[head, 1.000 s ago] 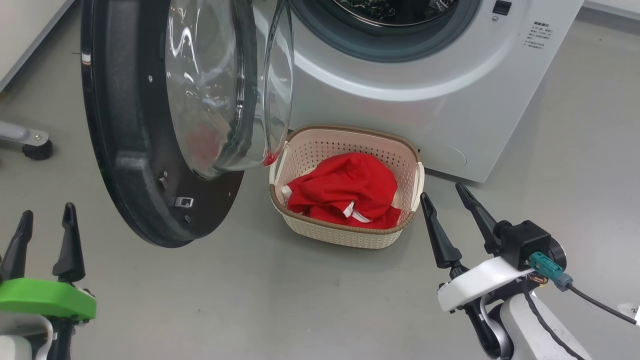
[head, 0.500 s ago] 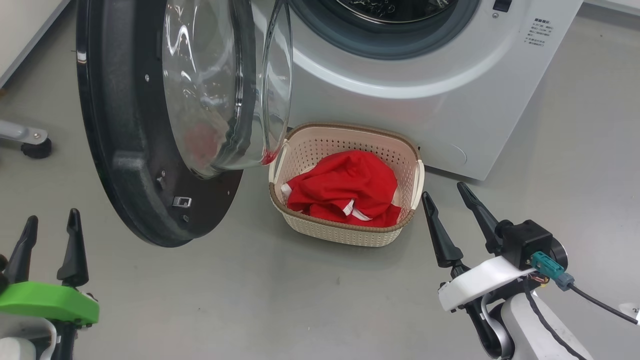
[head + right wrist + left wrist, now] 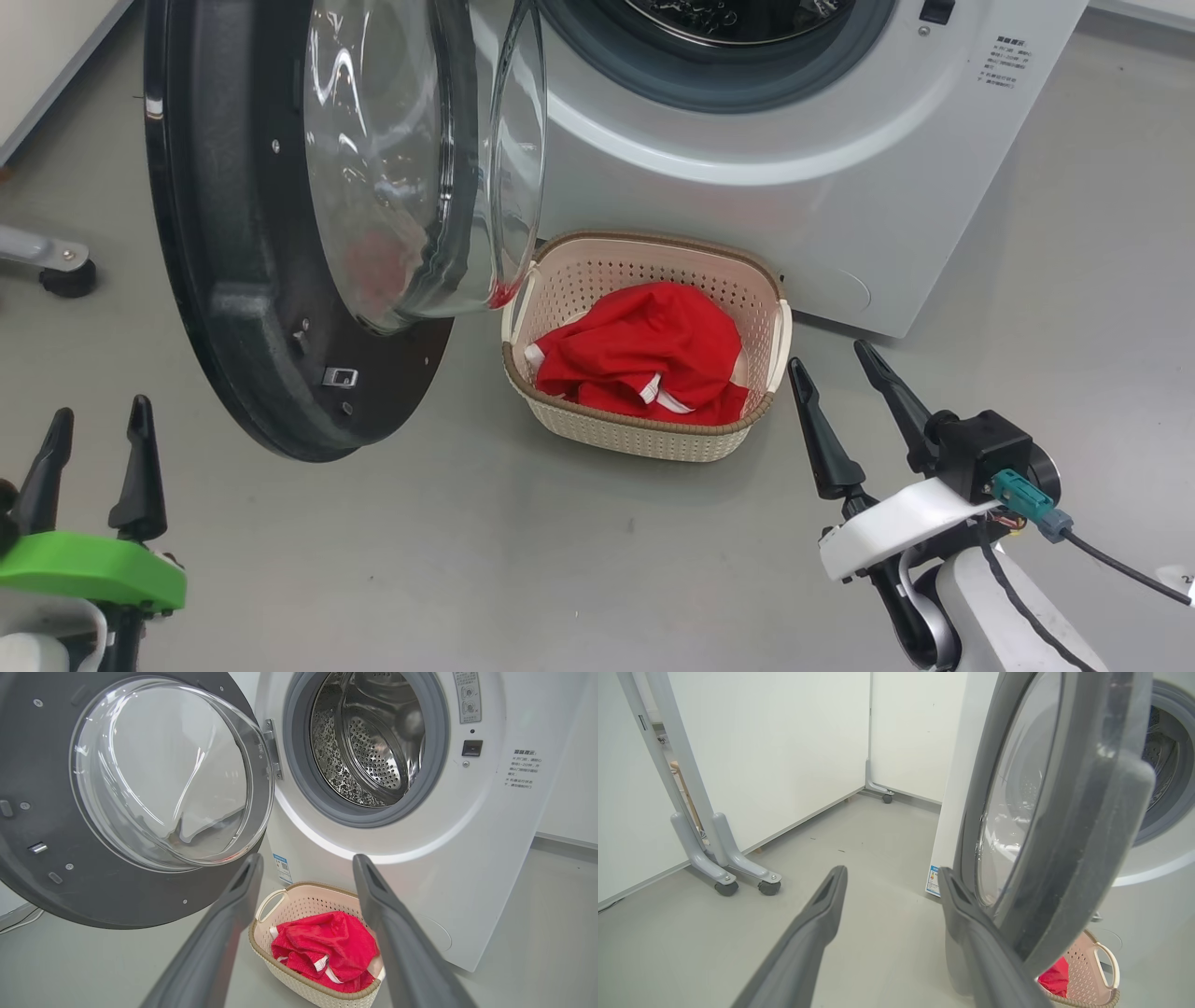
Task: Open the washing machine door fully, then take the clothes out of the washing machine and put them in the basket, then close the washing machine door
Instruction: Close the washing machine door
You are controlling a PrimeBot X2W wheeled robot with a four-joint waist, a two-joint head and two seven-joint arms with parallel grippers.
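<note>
The left gripper (image 3: 102, 409) and right gripper (image 3: 826, 357) are wide and empty. The door (image 3: 233, 280) is open; if pushed carelessly, its lower edge may hit the basket (image 3: 644, 443) and not latch.

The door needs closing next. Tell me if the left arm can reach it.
Probably yes: the open left gripper sits beside the washing machine door, with nothing between them.

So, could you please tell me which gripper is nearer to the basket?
Right. The right gripper sits just right of the basket; the left gripper is far left, beyond the door.
</note>
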